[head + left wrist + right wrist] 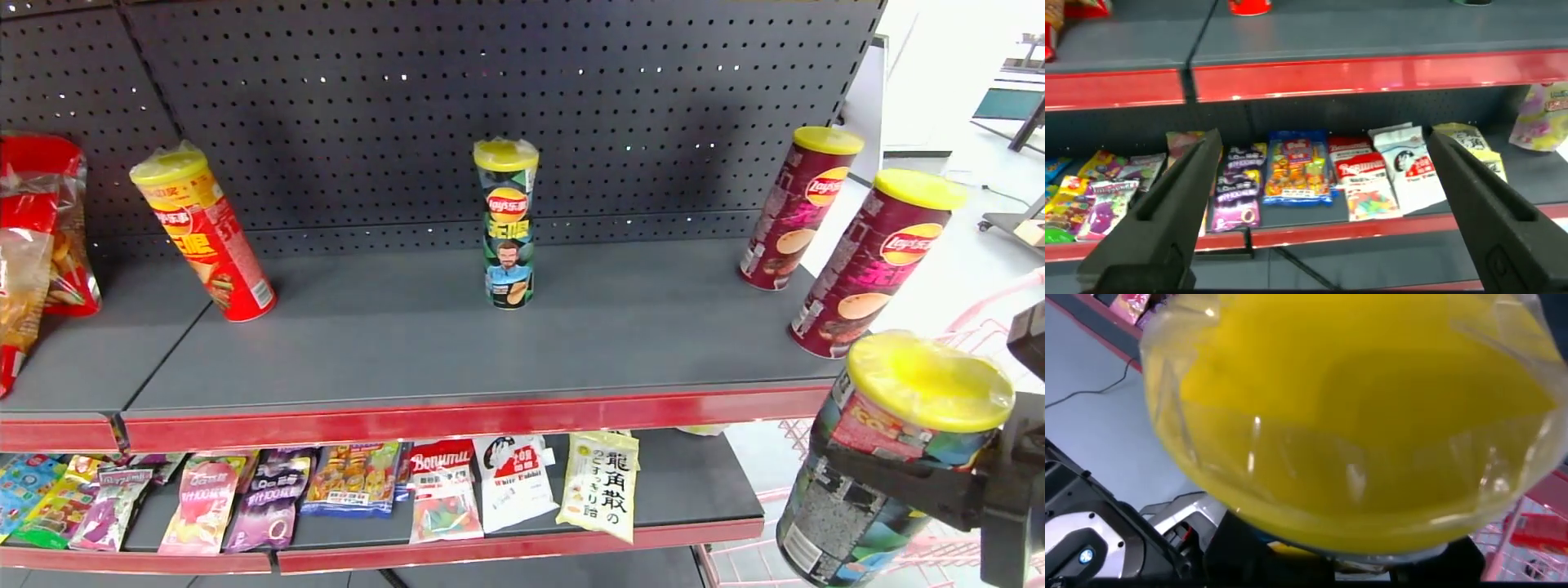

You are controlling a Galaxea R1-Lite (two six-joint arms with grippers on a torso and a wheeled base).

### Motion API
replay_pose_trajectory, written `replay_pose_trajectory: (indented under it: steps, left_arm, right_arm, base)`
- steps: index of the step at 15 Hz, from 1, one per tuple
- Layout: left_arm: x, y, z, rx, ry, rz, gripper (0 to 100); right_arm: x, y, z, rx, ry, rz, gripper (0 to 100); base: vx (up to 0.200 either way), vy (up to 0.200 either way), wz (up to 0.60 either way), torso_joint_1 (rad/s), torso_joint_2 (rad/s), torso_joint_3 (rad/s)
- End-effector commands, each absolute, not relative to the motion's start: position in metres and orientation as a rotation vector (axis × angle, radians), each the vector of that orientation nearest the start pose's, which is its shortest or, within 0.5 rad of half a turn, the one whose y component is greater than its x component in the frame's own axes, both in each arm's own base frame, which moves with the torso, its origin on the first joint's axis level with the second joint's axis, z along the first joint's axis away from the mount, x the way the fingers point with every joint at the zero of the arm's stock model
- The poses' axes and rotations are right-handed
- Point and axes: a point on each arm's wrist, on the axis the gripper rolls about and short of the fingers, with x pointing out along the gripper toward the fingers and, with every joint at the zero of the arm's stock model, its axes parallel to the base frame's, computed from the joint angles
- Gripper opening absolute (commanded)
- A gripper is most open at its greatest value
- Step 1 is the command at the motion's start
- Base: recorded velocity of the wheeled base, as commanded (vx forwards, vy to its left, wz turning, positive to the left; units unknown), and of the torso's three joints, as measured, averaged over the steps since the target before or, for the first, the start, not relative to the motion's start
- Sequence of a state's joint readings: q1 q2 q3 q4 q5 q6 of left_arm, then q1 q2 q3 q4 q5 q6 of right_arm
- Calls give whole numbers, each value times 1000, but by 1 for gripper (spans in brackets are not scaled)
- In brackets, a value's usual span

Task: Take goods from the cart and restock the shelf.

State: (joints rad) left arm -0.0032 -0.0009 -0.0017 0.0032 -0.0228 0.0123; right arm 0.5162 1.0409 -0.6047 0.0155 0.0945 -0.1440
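right gripper (971, 490) clamped across the body of the chips can (882, 441), yellow lid above the fingers; can slightly tilted, just off the right end of the upper shelf (490, 343), pink cart (971, 335) behind it; left gripper (1323, 143) spread wide, empty, facing the snack packets (1298, 167)

On the upper shelf (457, 343), bags (41, 237) lie far left, then a left can (204, 233), a centre can (506, 222) and two right cans (798, 208) (one before the other). Packets (441, 490) line the lower shelf (702, 482). A fifth can (890, 457) hangs right of both, over the cart (971, 331).
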Motion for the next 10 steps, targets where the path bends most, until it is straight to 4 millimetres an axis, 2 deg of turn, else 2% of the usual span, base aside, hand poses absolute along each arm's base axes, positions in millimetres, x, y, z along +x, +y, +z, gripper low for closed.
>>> replay_pose_trajectory:
  steps: [1, 6, 9, 10]
  left_arm:
    - [-23, 0, 76, 12, 1, -26, 100]
    - [-23, 0, 76, 11, 1, -26, 100]
    - [-23, 0, 76, 11, 1, -26, 100]
    - [-23, 0, 76, 12, 1, -26, 100]
  right_arm:
    - [111, 69, 210, -234, 392, 654, 0]
    - [116, 72, 210, -221, 327, 662, 0]
    - [110, 72, 212, -211, 311, 711, 0]
    - [109, 72, 210, -212, 316, 723, 0]
  base:
    - [0, 200, 0, 2, 2, 2]
    - [0, 0, 0, 0, 0, 0]
    - [0, 0, 0, 0, 0, 0]
    - [200, 0, 0, 2, 2, 7]
